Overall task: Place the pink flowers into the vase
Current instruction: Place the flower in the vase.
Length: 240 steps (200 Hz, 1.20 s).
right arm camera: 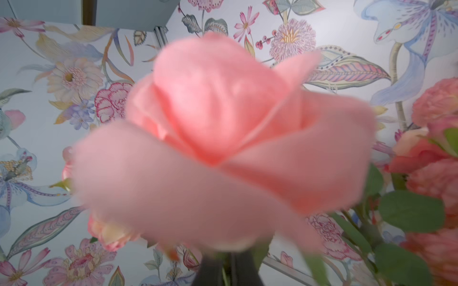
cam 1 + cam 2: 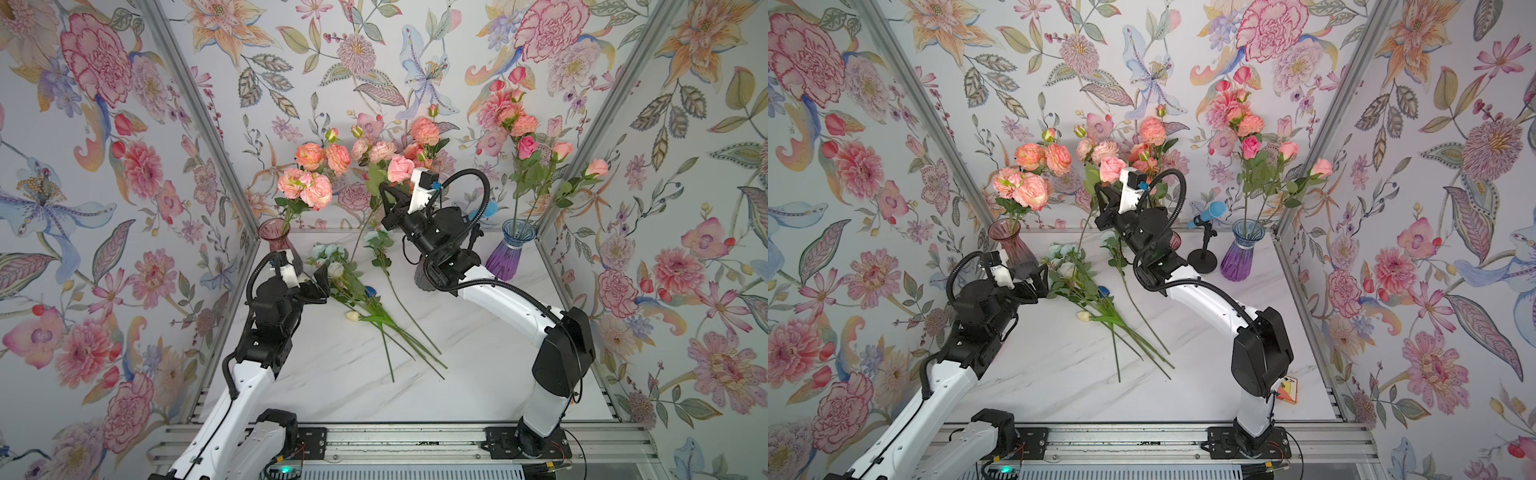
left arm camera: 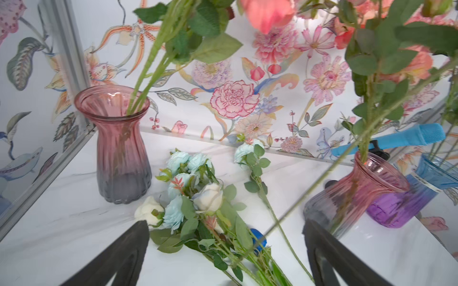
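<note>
My right gripper (image 2: 387, 194) (image 2: 1101, 195) (image 1: 229, 273) is raised over the back middle of the table, shut on the stem of a pink rose (image 2: 401, 168) (image 2: 1112, 169) (image 1: 223, 138). The long stem hangs down toward the table (image 3: 322, 183). Other pink flowers stand in three vases: a pink vase (image 2: 277, 243) (image 3: 121, 148) at the back left, a darker pink vase (image 3: 354, 195) partly hidden behind the right arm, and a blue and purple vase (image 2: 508, 251) (image 2: 1241, 255) at the back right. My left gripper (image 2: 321, 284) (image 2: 1039, 283) (image 3: 225, 255) is open and empty beside the left vase.
Pale blue and white flower stems (image 2: 353, 291) (image 3: 193, 203) lie across the table's middle, just ahead of the left gripper. A blue microphone on a black stand (image 2: 1206, 232) sits between the two right-hand vases. A small card (image 2: 1287, 388) lies near the right arm's base.
</note>
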Motion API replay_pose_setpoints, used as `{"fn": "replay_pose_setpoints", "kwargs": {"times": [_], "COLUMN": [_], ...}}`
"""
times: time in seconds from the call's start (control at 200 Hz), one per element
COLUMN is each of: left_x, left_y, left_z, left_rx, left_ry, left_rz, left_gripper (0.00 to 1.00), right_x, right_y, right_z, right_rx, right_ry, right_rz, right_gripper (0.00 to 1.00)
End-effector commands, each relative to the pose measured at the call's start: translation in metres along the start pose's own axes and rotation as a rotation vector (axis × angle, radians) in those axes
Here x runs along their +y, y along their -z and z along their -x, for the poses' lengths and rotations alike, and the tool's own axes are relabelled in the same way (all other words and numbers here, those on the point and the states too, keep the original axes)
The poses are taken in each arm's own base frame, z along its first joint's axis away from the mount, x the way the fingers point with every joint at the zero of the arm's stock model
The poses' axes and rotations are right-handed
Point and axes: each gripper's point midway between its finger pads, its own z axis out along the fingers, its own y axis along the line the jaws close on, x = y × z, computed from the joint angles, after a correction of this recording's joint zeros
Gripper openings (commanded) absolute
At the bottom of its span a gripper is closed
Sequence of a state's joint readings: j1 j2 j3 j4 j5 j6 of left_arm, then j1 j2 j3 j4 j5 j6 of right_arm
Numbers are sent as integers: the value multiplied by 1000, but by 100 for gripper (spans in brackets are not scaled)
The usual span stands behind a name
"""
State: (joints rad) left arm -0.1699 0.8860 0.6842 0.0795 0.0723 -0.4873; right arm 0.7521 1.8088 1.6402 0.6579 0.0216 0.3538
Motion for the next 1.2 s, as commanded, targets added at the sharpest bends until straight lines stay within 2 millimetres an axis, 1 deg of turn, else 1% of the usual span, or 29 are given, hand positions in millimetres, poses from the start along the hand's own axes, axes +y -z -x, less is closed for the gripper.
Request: {"fn": "replay_pose_setpoints", "kwargs": {"times": [0.0, 0.095, 0.22, 0.33, 0.355, 0.39, 0.425, 0.5, 0.625, 0.721, 0.841, 0.916, 0.996, 1.116, 1.196], "left_x": [8, 8, 9, 15, 19, 22, 26, 35, 49, 51, 52, 53, 54, 53, 53], "left_y": [0, -1, -5, -4, -3, -2, -1, 2, 6, 5, 4, 5, 7, 9, 7], "left_z": [-18, -19, -31, -37, -37, -38, -40, -43, -46, -46, -46, -45, -43, -37, -37], "left_rx": [58, 48, 81, 84, 85, 90, 96, 112, 124, 127, 125, 122, 113, 100, 108], "left_ry": [56, 36, 20, 20, 20, 21, 23, 23, 28, 30, 39, 40, 47, 48, 48], "left_rz": [-17, -28, -29, -8, 3, 12, 20, 40, 84, 86, 87, 96, 101, 100, 101], "left_gripper": [100, 100, 100, 100, 100, 100, 100, 100, 100, 100, 100, 100, 100, 100, 100], "right_x": [9, 16, 19, 25, 28, 29, 31, 32, 37, 36, 29, 29, 31, 30, 28], "right_y": [-7, -9, -12, -18, -19, -21, -24, -31, -35, -35, -37, -42, -51, -56, -61], "right_z": [33, 26, 11, -6, -6, -11, -9, -15, -10, -3, 4, 4, -4, -19, -32], "right_rx": [-170, -239, -325, -389, -411, -434, -461, -485, -541, -578, -612, -615, -586, -575, -547], "right_ry": [-52, -58, -88, -105, -107, -106, -108, -119, -104, -87, -109, -115, -97, -104, -97], "right_rz": [14, 22, 42, 76, 85, 89, 90, 96, 95, 78, 70, 70, 62, 82, 74], "right_gripper": [0, 0, 0, 0, 0, 0, 0, 0, 0, 0, 0, 0, 0, 0, 0]}}
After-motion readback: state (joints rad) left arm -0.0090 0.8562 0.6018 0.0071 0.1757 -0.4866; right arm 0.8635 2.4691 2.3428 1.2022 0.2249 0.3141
